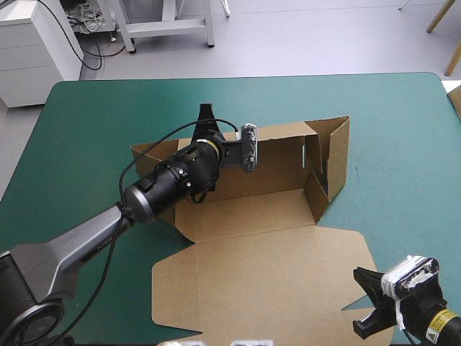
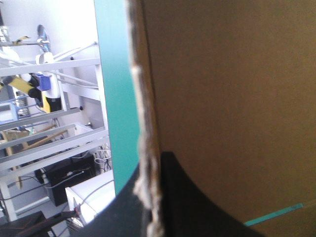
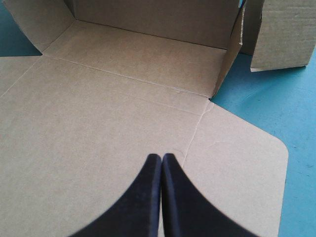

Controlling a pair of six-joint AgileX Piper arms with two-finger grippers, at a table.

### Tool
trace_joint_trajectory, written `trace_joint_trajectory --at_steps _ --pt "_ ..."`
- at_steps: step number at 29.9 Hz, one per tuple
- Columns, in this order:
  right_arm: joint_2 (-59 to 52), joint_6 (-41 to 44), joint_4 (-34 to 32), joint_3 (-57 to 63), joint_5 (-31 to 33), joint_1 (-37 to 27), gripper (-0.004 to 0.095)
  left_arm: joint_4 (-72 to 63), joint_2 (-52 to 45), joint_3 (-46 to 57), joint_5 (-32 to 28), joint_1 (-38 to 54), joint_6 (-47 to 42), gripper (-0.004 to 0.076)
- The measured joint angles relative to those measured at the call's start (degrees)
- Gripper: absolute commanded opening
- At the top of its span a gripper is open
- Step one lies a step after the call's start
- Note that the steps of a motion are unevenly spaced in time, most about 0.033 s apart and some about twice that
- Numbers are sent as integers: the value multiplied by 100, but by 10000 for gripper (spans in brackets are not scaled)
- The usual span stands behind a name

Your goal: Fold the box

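Box point(image 1: 266, 216): brown board near the middle of the teal-green bench point(image 1: 403, 130), half formed; back wall point(image 1: 277, 162) upright, right side wall point(image 1: 337, 155) raised and not tucked, lid panel point(image 1: 274, 281) flat toward the near edge
Left pincer point(image 2: 150, 197): clamped on the back wall's top edge, which shows as a raw board edge between the black fingers
Right pincer point(image 3: 161, 163): fingers pressed together in one point, gripping nothing, over the lid panel's near right corner
Risk at back wall: a hard pull or twist from this thin pinch would probably crease or tear the top edge, or the board could slip free and the wall drop flat
Risk at right side wall: it looks unsupported, so tilting the back wall may let it swing outward
Risk of sliding: nothing visibly pins the base, so a push could drag the whole sheet across the bench
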Motion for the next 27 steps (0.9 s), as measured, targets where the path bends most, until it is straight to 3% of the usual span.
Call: trace_joint_trajectory --at_steps 10,15,18,23,27 --pt "0 0 0 5 -12 0 -20 1084 -1131 1742 -1302 -266 -1003 -8" --pt "0 0 0 5 -29 0 5 1198 -1396 2138 -1697 -266 -1225 -8" --pt "0 -40 0 5 -29 0 133 1261 -1422 2216 -1756 -266 -1287 -8" --pt "0 -216 51 5 -29 0 467 1319 -1434 2246 -1806 -266 -1407 -8" --pt "0 -239 51 5 -29 0 520 1330 -1434 2263 -1826 -266 -1564 -8"
